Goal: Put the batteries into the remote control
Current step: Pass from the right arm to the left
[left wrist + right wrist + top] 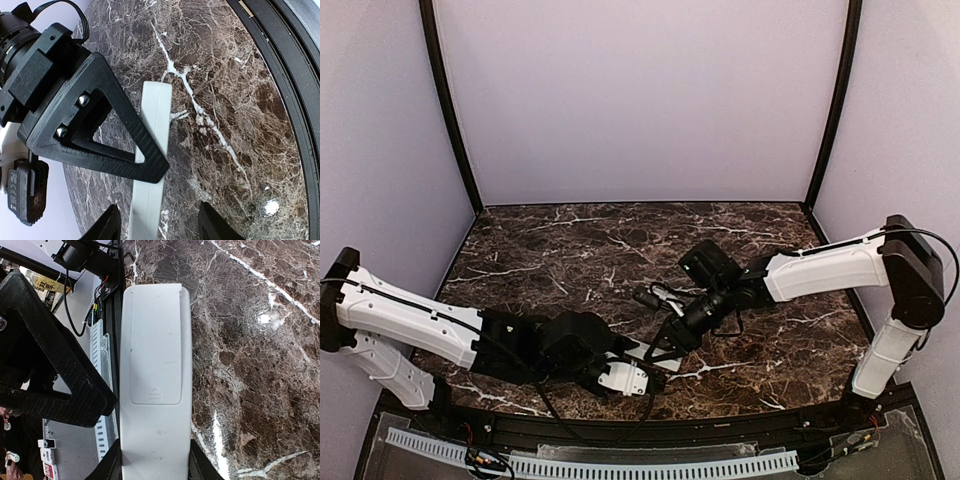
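While the right hand (152, 466) clamps the remote (155, 365), centre it within the half-open left hand (161, 226) before that one squeezes shut.

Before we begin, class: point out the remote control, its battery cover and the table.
remote control (156, 110): left wrist view, on its narrow side edge.
battery cover (155, 345): right wrist view, middle of the panel.
table (570, 240): top external view, bare marble surface.

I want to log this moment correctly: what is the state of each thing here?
remote, gripped at its sides, back showing
battery cover, closed
right gripper, shut on the remote
left gripper, open, one finger on each side of the remote
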You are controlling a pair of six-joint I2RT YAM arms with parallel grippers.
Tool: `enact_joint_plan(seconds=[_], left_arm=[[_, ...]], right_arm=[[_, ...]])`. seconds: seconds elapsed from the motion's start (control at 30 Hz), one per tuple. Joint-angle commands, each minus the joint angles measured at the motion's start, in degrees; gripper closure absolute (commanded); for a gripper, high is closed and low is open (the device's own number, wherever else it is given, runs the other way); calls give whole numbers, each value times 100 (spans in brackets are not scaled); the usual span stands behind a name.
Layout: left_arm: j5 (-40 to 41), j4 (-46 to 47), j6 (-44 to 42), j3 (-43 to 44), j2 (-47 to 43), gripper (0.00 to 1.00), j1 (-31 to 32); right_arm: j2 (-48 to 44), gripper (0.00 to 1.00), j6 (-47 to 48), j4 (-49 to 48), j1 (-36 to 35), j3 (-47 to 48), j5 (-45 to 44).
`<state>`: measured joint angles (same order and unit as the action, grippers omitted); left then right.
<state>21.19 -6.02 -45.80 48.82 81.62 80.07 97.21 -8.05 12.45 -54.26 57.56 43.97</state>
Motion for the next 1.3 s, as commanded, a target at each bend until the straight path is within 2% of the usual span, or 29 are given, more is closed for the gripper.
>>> enact_joint_plan(seconds=[0.0,0.47,0.7,1.13,1.27], left_arm=[[-282,57,85,137,50,47,-116],[-890,144,178,201,101,65,-413],[-954,-42,100,356,270,68,-422],[-770,-337,59,427,346,67,-475],[-711,-350,26,469,390,72,-475]], right_arm=[[88,93,-47,-207,-3,204,223],[225,93,-77,-199,-23,312,367],[263,93,-91,-199,-23,321,448],[204,93,-91,-225,-23,273,507],[253,92,-91,-236,-16,315,603]])
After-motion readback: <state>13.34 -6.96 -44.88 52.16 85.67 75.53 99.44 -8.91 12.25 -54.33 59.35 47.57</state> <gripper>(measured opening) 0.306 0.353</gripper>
